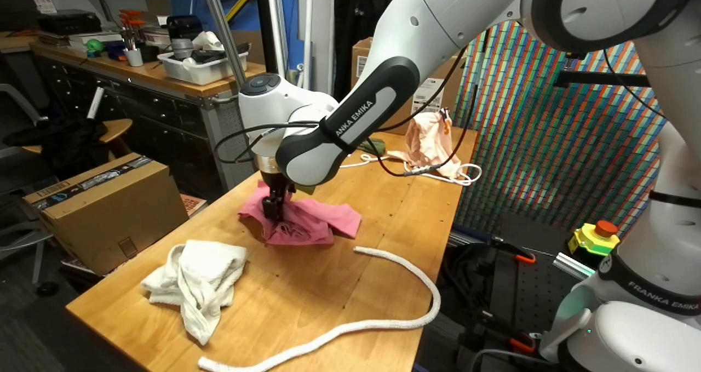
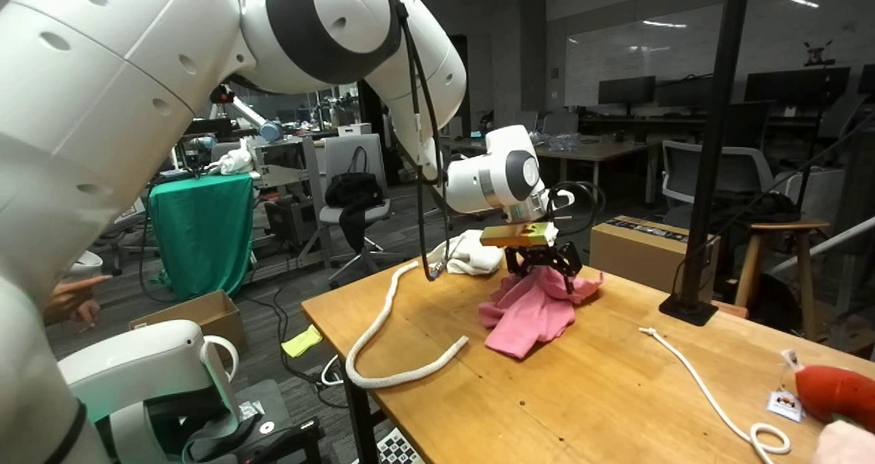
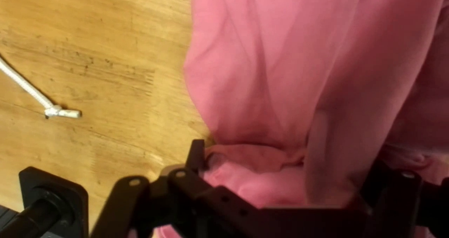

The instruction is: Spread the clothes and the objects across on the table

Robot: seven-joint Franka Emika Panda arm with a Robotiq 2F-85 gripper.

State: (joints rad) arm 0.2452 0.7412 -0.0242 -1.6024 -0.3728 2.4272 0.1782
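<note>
Pink cloth [image 1: 315, 218] bunched on the wooden table [image 1: 405, 218], the gripper [image 3: 287, 161] spread wide around a fold, cream towel [image 1: 205, 276] and white rope [image 1: 383, 324] laid nearby, "FRANKA EMIKA" printed on the arm [image 1: 432, 13], carton [image 1: 452, 95] partly hidden behind it, its label [image 1: 425, 91] unreadable.

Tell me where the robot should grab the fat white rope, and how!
I'd try the thick white rope just behind its end nearest the pink cloth, coming straight down and pinching it from both sides. There it lies uncovered on the table, narrow across, with a gap between it and the cloth.
</note>
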